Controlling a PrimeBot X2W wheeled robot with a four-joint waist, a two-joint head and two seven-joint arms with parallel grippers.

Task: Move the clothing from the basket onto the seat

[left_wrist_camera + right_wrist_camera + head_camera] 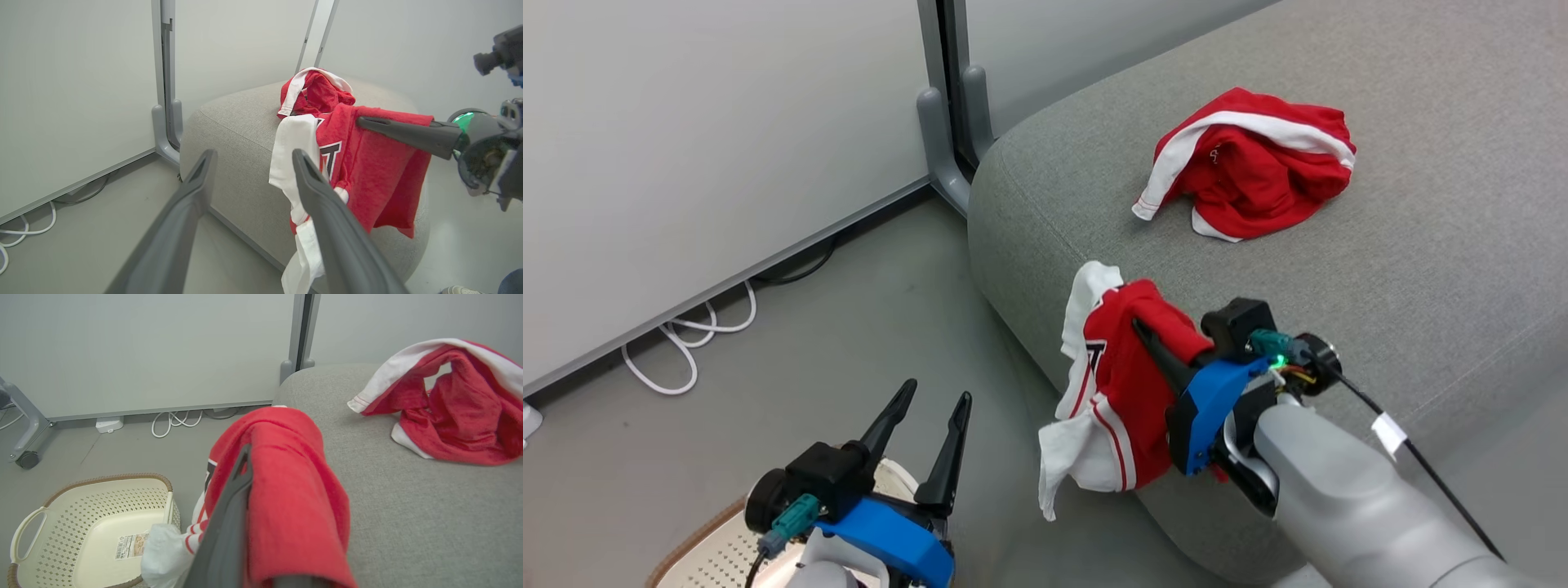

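My right gripper (1147, 331) is shut on a red and white garment (1115, 384), which hangs from its fingers over the front edge of the grey seat (1380, 269). That held garment (286, 490) drapes over a finger (229, 522) in the right wrist view. Another red garment with white trim (1250, 163) lies crumpled further back on the seat. The cream basket (81, 531) stands on the floor below, with only a printed label on its bottom. My left gripper (931, 408) is open above the basket's rim (698, 531), with nothing between its fingers (179, 220).
A pale wall panel (686, 147) with a grey post foot (939, 147) stands left of the seat. White cables (686, 343) loop on the grey floor beneath it. A castor leg (22, 428) shows at the far left in the right wrist view.
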